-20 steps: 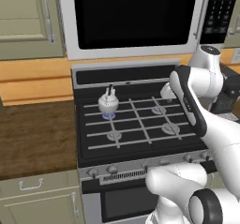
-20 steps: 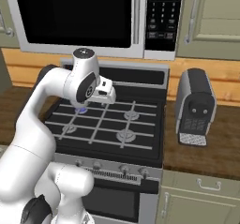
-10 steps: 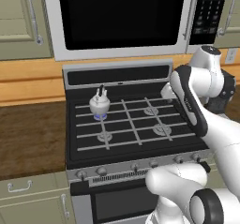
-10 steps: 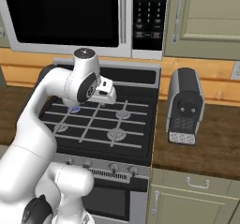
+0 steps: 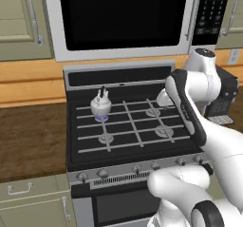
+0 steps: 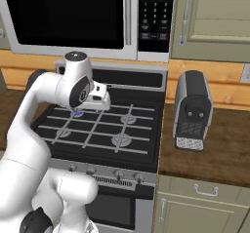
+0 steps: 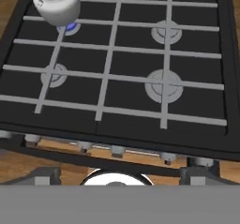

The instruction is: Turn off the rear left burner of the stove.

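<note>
Hand: the hand [image 6: 101, 100] hung over the rear part of the stove [image 5: 134, 151], above the grates; I cannot tell whether its fingers stood wide or narrow, and it held nothing that shows.
Rear left burner: the rear left burner [image 7: 69, 27] glowed blue under the grate bars, at the back left of the black cooktop.
Kettle: a small white kettle [image 5: 100, 106] sat upright on that burner, covering most of it.
Other burners: three unlit grey rings lay under the grates, one in front of the kettle [image 7: 53, 75].
Knobs: a row of small round knobs [image 5: 136, 168] ran along the stove's steel front.
Surface: dark wood-grain surface [image 5: 31, 138] lay on both sides of the stove; a grey coffee machine [image 6: 192, 111] stood on it to the right.
Room: a black-fronted microwave [image 5: 124, 14] hung above the stove, with olive-green cabinets [image 6: 215, 20] beside it and a light wooden backsplash [image 5: 28, 81] behind.
</note>
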Tool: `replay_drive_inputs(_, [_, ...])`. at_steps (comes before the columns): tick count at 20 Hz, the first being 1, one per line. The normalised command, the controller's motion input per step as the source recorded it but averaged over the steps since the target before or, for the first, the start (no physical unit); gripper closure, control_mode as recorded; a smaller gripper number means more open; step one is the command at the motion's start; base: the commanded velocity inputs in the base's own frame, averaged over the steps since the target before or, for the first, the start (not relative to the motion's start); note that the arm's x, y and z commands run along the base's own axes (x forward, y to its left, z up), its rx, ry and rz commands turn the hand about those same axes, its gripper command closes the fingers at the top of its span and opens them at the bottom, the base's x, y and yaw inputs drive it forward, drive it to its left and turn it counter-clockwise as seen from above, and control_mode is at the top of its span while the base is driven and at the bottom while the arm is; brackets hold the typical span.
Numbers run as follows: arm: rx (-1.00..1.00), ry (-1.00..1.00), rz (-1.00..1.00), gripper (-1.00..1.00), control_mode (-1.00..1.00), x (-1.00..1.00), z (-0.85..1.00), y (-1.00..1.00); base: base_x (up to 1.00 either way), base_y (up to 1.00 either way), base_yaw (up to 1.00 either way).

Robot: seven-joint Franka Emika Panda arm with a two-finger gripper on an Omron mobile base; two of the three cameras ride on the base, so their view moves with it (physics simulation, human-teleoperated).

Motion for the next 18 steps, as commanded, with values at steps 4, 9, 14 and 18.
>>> replay_drive_inputs(4, [-0.30,0.00,0.29,-1.00,-1.00,-0.82,-0.56,1.00,0.00,0.00,0.00])
replay_drive_inputs(9, [-0.42,0.00,0.37,-1.00,-1.00,-0.99,-0.82,1.00,0.00,0.00,0.00])
replay_drive_inputs(14, [-0.44,0.00,0.40,-1.00,-1.00,-0.86,-0.91,1.00,0.00,0.00,0.00])
replay_drive_inputs(18, [-0.40,0.00,0.37,-1.00,-1.00,-0.37,-0.79,1.00,0.00,0.00,0.00])
